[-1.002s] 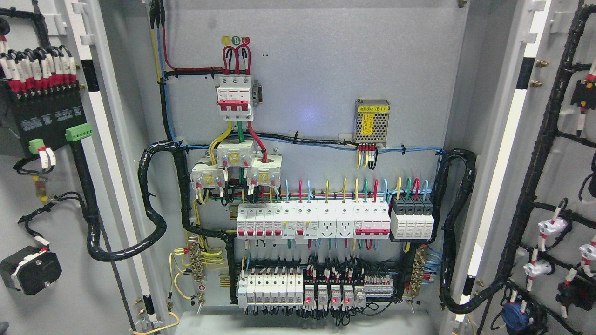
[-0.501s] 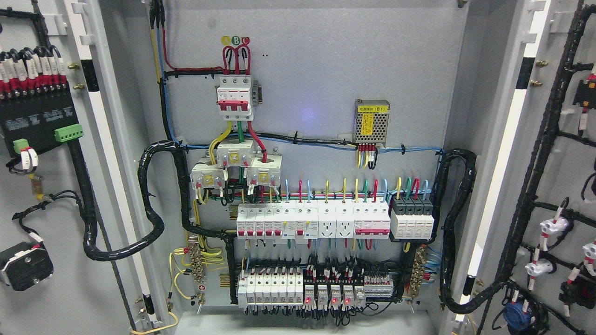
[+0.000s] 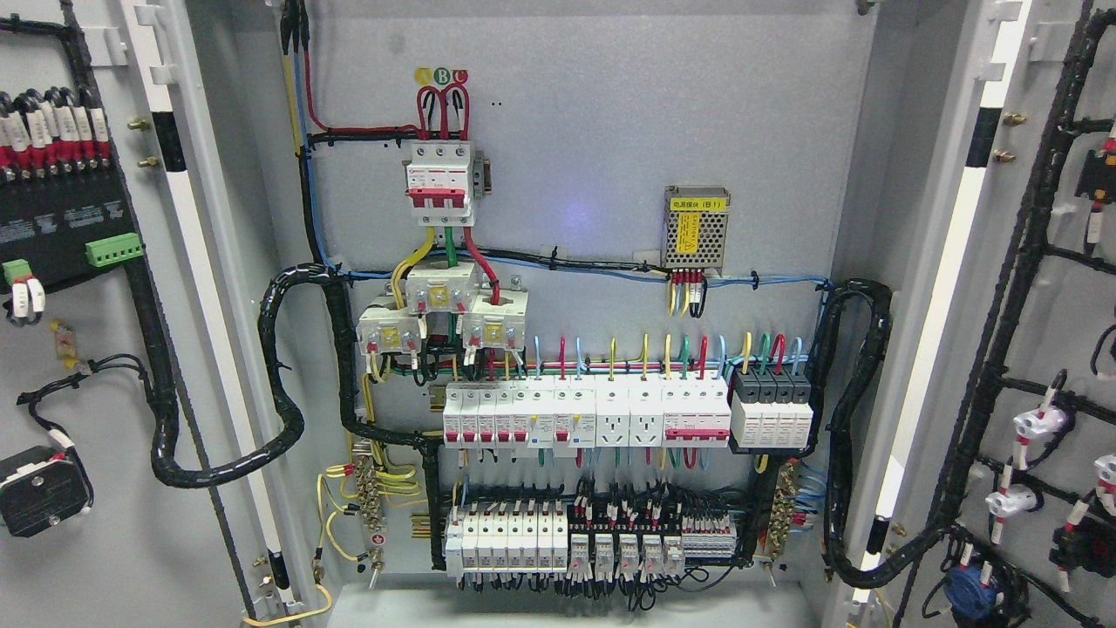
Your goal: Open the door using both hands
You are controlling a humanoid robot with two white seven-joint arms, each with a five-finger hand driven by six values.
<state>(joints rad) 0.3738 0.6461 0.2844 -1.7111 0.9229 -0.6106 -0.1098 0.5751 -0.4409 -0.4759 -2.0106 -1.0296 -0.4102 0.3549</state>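
1. Head view: cabinet is open, both doors swung wide. Left door point(image 3: 78, 366) fills the picture's left edge, right door point(image 3: 1046, 331) the right edge, inner faces toward the camera.
2. Neither robot hand is in the frame, so finger state can't be told for left or right; no arm visible either.
3. Between the doors, the back panel point(image 3: 610, 131) carries a red-and-white main breaker point(image 3: 440, 183) at upper left, a small power supply point(image 3: 696, 228) at upper right, and a row of breakers point(image 3: 584, 417) along the lower middle.
4. Black cable bundle point(image 3: 279, 375) loops from the left door to the panel; another bundle point(image 3: 859, 419) runs down at the panel's right edge.
5. Key relation: each door's long axis is vertical, hinged at the cabinet sides. Left door lies to the left side, right door to the right; which hand is nearer can't be judged with both out of view.
6. Judgement: opening looks essentially done.
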